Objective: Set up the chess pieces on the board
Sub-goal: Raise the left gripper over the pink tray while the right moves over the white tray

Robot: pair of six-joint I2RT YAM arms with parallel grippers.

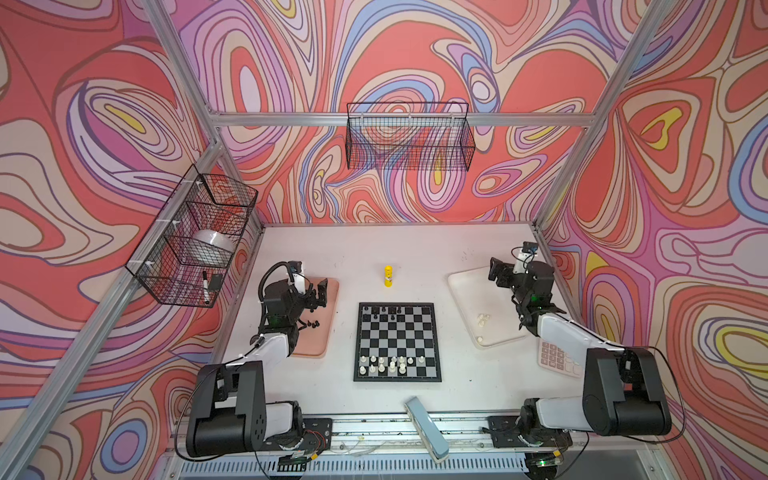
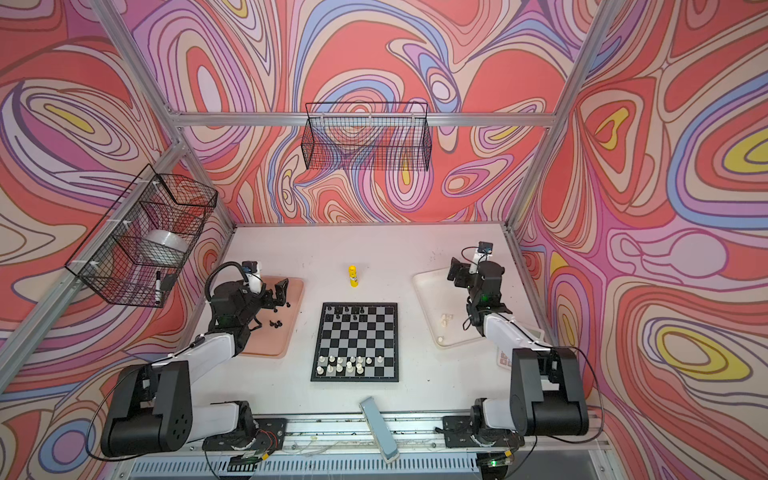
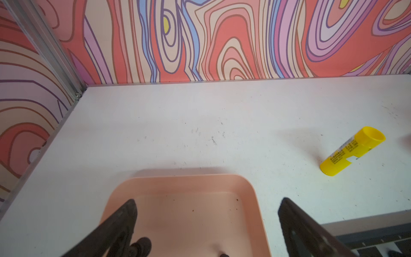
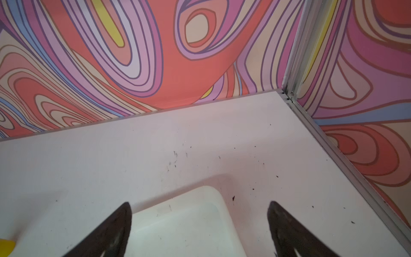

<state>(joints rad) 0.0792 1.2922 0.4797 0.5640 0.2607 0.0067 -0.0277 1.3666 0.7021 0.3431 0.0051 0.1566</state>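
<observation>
At the centre of the white table [image 1: 415,257], the square black-and-silver checked chessboard [image 1: 397,341] is recorded as partly set, with cream-white plastic chessmen [image 1: 390,365] massed on its near rows and a few black plastic chessmen [image 1: 384,311] on its far rows. Unplaced black pieces [image 1: 311,325] are kept in the shallow pink tray [image 1: 322,347] and cream ones [image 1: 483,319] in the white tray [image 1: 463,291], presumably so that each arm is fed from its own side. The left gripper [image 3: 208,202] and right gripper [image 4: 199,204] are held above those trays, jaws spread wide and empty, and are judged ready for a pick.
</observation>
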